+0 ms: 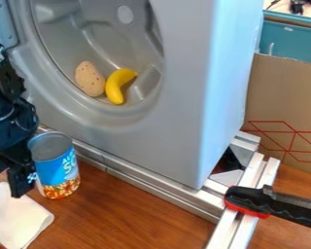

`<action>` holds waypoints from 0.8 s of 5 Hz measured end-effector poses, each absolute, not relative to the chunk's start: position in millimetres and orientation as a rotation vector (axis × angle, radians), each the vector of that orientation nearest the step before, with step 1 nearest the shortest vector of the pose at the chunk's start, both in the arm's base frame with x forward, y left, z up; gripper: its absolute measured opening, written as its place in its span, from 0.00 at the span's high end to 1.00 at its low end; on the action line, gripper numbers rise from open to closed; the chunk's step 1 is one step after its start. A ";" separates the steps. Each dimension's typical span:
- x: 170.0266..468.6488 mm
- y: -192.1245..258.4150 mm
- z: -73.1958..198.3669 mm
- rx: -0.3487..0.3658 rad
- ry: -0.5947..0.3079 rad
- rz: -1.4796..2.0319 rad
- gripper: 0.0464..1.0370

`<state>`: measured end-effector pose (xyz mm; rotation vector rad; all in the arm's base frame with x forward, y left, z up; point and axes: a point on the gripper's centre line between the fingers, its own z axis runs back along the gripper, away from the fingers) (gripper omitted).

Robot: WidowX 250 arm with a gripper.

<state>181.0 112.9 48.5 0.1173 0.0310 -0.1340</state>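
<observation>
We saw two pieces of toy food inside the round recess of the grey machine: a yellow banana and, just to its left in the view, a tan, speckled, rounded piece. Both lay low in the hollow, near its front rim. The recess ran out of the picture at the top, so we could not see its full outline.

The can stood upright on the wooden surface, in front of the machine's metal rails. Its label was blue above and orange-brown below; its top was grey — whether lidded or open, we could not tell — and so its contents were unknown to us.

The black gripper hung at the left edge, right beside the can and partly cut off. We could not tell whether it was spread or closed, or whether it touched the can. Below it lay a white cloth, cropped by the left edge.

At the right, a black and red clamp lay across the rail ends, its far end out of view. Behind stood a cardboard panel with red lines.
</observation>
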 end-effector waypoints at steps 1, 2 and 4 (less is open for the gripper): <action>174.5 115.8 42.9 0.139 0.060 -0.145 0.04; 165.8 131.2 29.7 0.157 0.103 -0.116 0.04; 163.1 155.1 4.5 0.284 0.162 -0.087 0.04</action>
